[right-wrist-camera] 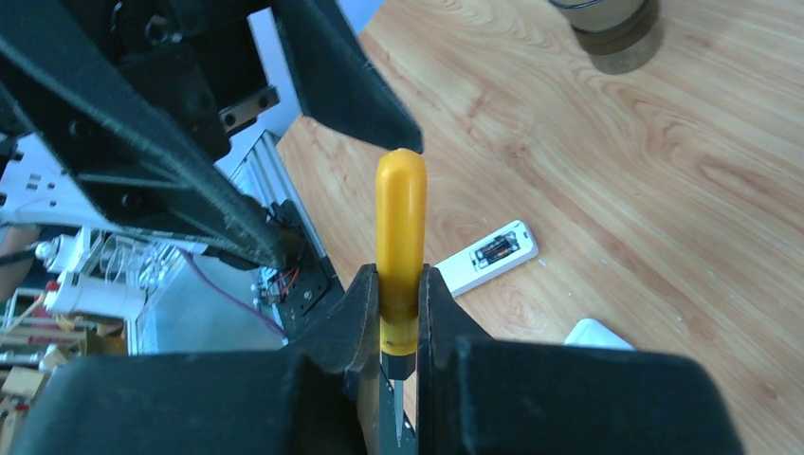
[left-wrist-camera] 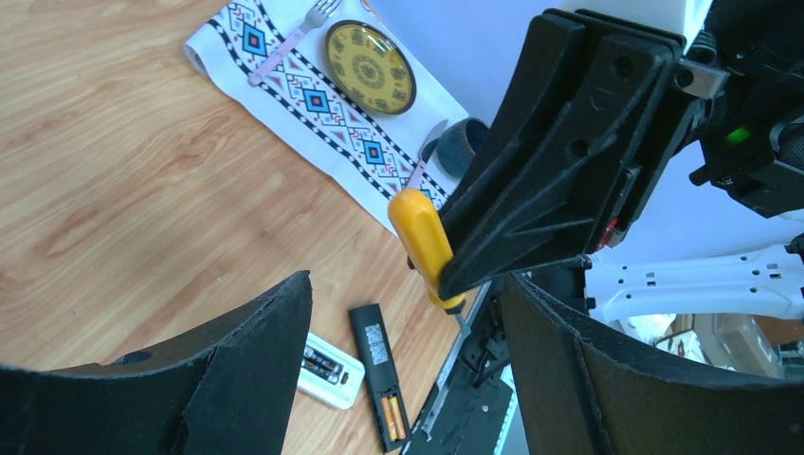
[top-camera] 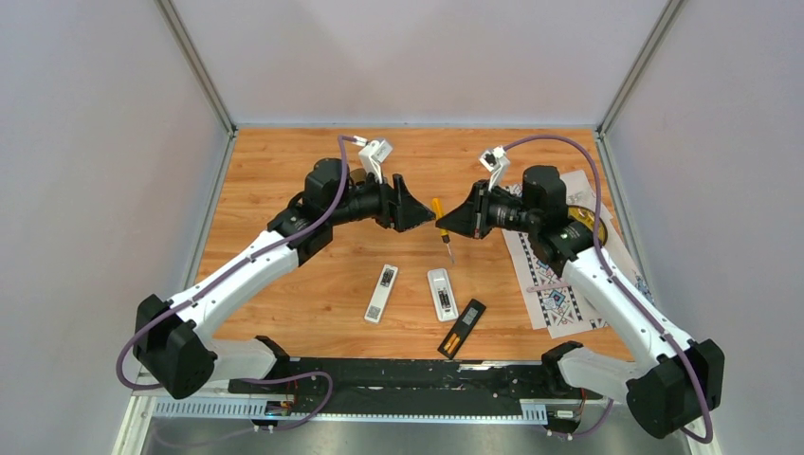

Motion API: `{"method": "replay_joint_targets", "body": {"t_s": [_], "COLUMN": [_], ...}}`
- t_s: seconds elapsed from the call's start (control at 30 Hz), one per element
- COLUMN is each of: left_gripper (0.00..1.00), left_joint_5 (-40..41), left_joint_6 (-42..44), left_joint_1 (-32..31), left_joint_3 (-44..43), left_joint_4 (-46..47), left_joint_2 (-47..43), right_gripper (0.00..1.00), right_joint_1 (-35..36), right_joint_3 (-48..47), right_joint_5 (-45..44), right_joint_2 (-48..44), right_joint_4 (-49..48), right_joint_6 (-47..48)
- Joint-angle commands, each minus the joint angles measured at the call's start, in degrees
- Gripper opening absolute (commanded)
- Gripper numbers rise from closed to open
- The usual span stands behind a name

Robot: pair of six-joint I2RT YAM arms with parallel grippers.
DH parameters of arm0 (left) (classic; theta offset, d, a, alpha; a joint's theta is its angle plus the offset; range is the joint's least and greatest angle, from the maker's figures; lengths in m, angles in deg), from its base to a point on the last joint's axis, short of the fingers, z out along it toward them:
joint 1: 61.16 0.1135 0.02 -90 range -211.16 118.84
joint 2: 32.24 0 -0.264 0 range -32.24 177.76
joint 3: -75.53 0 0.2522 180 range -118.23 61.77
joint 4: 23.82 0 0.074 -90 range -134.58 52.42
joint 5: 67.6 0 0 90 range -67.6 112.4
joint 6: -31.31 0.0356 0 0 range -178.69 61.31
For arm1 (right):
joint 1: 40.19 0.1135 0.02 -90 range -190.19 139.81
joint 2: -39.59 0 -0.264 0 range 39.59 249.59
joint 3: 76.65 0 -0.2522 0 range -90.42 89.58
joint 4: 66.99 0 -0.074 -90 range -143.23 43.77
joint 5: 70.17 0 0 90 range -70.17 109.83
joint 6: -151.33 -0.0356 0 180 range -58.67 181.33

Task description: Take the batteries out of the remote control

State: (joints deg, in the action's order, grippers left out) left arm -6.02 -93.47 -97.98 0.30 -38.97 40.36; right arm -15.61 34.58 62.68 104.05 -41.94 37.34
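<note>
My right gripper (top-camera: 447, 224) (right-wrist-camera: 399, 277) is shut on the yellow-handled screwdriver (top-camera: 438, 210) (right-wrist-camera: 399, 223), held above the table with its blade pointing down. My left gripper (top-camera: 423, 216) (left-wrist-camera: 406, 284) faces it, open, its jaws on either side of the handle (left-wrist-camera: 424, 242) without touching it. A white remote control (top-camera: 442, 294) (left-wrist-camera: 328, 371) lies back up with dark batteries (left-wrist-camera: 320, 361) in its open compartment. A black remote (top-camera: 463, 328) (left-wrist-camera: 378, 365) next to it shows two orange batteries (left-wrist-camera: 393, 417). Another white remote (top-camera: 382, 294) lies to the left.
A patterned placemat (top-camera: 559, 284) (left-wrist-camera: 313, 100) at the right carries a yellow plate (left-wrist-camera: 370, 66), a fork (left-wrist-camera: 289, 43) and a dark cup (left-wrist-camera: 462, 144). The black base rail (top-camera: 408, 374) runs along the near edge. Grey walls enclose the table.
</note>
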Motion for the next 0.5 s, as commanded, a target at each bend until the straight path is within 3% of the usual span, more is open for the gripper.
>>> {"method": "replay_joint_targets", "body": {"t_s": [0.0,0.3,0.47], "left_gripper": [0.80,0.80,0.65], "left_joint_5": [0.56,2.06,-0.40], "left_joint_6": [-0.55,-0.10,-1.16], "left_joint_1": [-1.06,-7.74,-9.67], "left_joint_3": [-0.84,-0.75,-1.19], "left_joint_4": [2.53,3.84,8.59], "left_joint_2": [-1.93,0.61,2.99], "right_gripper": [0.00,0.00,0.00], "right_joint_1": [-0.06,-0.23,-0.23], "right_joint_3": [-1.51,0.07,-0.28], "right_joint_5": [-9.35,-11.74,-8.67], "right_joint_2": [-1.54,-5.23,-5.76], "right_joint_4": [0.57,-10.67,-14.01], "right_joint_6": [-4.39,-15.91,-18.11]}}
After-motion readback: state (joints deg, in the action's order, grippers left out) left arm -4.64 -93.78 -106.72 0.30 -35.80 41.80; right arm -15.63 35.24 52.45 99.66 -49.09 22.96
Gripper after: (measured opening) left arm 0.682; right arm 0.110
